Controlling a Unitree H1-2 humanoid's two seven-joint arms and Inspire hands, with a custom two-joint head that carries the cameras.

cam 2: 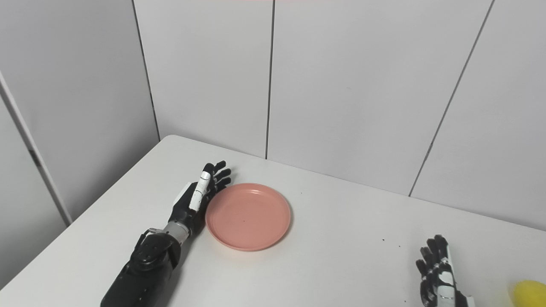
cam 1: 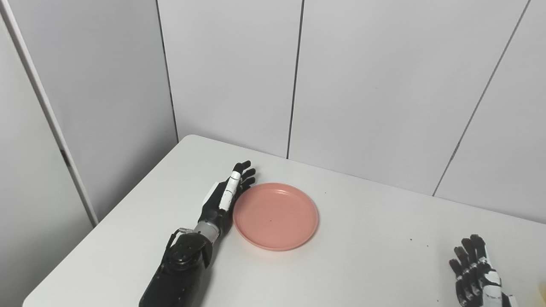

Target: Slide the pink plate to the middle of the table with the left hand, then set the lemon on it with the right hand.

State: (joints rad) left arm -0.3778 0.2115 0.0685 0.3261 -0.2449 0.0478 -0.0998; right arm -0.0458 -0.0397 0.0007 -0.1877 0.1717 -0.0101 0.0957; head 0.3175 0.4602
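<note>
My left hand (cam 1: pixel 224 198) stands on its edge with fingers straight, holding nothing, right against the left edge of the pink plate (cam 1: pixel 275 215), left of middle. My right hand (cam 2: pixel 439 273) rests open at the lower right, beside the lemon (cam 2: pixel 530 292) in the corner.

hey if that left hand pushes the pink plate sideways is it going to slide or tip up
Probably slide. The pink plate is shallow and wide and lies flat on the smooth white table, so it likely glides easily. The left hand is edge-on against its left rim, low down, which favours pushing over tipping. It looks like light plastic, so it may skate ahead or rotate if the push is off-centre.
</note>
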